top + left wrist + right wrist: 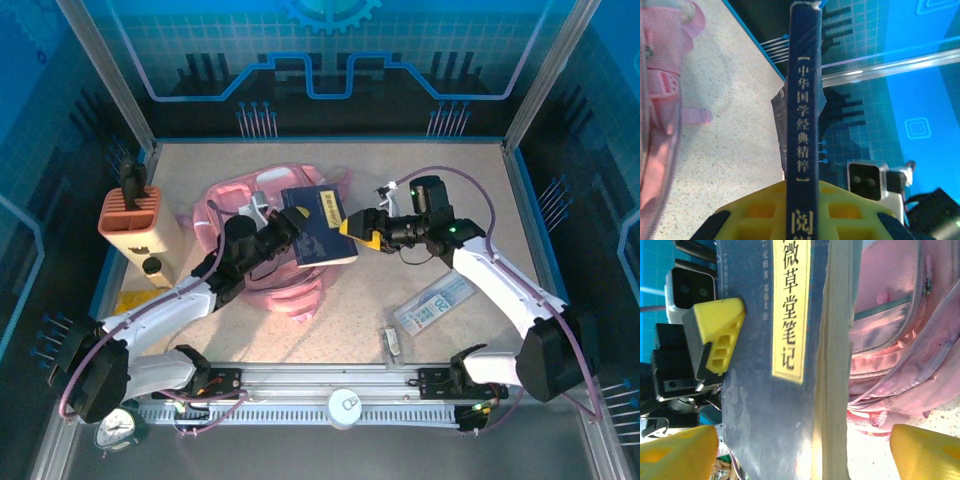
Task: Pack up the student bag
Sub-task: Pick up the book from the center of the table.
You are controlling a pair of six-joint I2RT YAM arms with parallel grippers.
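Observation:
The student bag [245,205], pink and soft, lies left of the table's middle. A dark blue book [318,228] with a yellow title label is held up over the bag's right side. My left gripper [283,228] is shut on the book: its yellow fingers [755,212] clamp the spine [802,125] from both sides. My right gripper [352,228] stands open at the book's right edge, with its fingers [675,452] spread wide of the cover [765,390] and page edge. The bag [890,340] shows behind the book.
An orange-and-cream pen holder [135,220] stands at the left, with a yellow item [130,300] below it. A clear packet [435,303] and a small flat item [392,342] lie at the right front. An alarm clock [118,430] sits by the left arm's base.

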